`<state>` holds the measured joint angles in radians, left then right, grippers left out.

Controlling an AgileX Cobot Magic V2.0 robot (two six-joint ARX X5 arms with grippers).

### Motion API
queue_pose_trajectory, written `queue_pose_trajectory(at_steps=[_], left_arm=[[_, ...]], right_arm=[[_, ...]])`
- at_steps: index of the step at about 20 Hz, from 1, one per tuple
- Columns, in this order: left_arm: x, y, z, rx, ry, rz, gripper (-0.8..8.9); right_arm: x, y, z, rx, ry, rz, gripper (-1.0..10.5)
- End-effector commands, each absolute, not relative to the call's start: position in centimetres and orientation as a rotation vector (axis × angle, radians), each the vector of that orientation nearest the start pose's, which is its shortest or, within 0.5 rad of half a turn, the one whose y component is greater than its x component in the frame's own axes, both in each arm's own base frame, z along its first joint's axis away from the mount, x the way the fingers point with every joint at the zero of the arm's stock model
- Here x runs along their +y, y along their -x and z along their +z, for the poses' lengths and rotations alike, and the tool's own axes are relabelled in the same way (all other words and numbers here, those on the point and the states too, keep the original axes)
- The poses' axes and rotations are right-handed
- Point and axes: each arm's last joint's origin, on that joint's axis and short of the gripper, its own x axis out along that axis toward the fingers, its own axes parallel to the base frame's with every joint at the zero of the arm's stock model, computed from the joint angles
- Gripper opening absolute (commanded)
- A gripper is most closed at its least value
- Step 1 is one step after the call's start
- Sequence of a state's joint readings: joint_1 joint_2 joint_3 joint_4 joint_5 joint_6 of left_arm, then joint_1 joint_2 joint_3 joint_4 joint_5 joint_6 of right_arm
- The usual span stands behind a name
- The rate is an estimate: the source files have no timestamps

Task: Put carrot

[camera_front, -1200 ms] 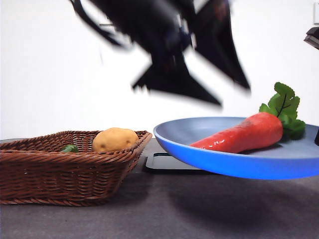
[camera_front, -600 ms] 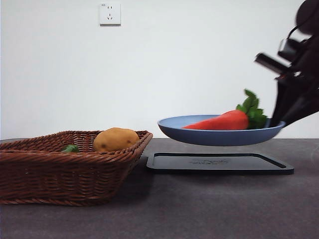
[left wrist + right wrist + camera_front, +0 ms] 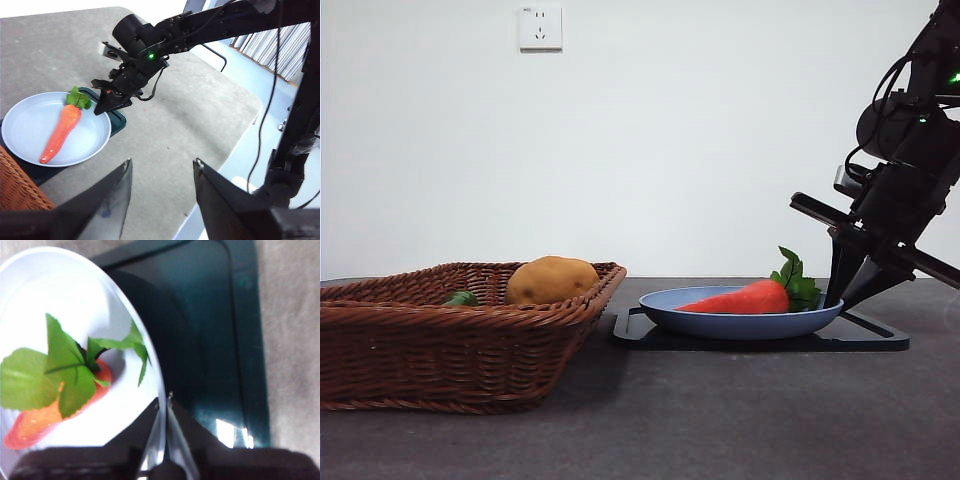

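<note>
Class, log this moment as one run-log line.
right gripper: shut on plate rim | carrot: on plate | plate: on tray | left gripper: open, idle

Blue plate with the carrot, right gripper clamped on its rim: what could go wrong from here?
1. The right gripper pinches the blue plate only at its thin rim, so it may tip or drag on release.
2. The carrot lies loose on the plate, leaves toward the gripper; a jolt could roll it off.
3. The plate sits near the dark tray's edge on the basket side; a push could leave it overhanging.
</note>
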<state>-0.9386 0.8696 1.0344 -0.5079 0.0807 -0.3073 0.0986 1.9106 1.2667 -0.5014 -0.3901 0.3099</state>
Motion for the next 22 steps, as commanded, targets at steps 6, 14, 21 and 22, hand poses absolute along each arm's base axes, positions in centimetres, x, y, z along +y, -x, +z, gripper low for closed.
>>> queue_pose_trajectory(at_steps=[6,14,21,22], left_arm=[[-14.5,-10.7,37.6,0.382,0.037,-0.842,2.19],[-17.4,-14.4,36.9,0.193,-0.190,-0.558,2.07],[-17.0,-17.9,34.0,0.356,-0.295,-0.433,0.06],[-16.7,-18.1,33.9,0.370,-0.300,-0.416,0.06]], right_arm=[[4.6,-37.7,17.6,1.192,-0.407,0.273,2.3],[5.1,-32.8,25.3,1.150,-0.313,0.348,1.3],[7.1,-28.3,30.1,1.030,-0.090,0.327,0.0],[7.4,-27.7,30.5,1.011,-0.067,0.327,0.0]])
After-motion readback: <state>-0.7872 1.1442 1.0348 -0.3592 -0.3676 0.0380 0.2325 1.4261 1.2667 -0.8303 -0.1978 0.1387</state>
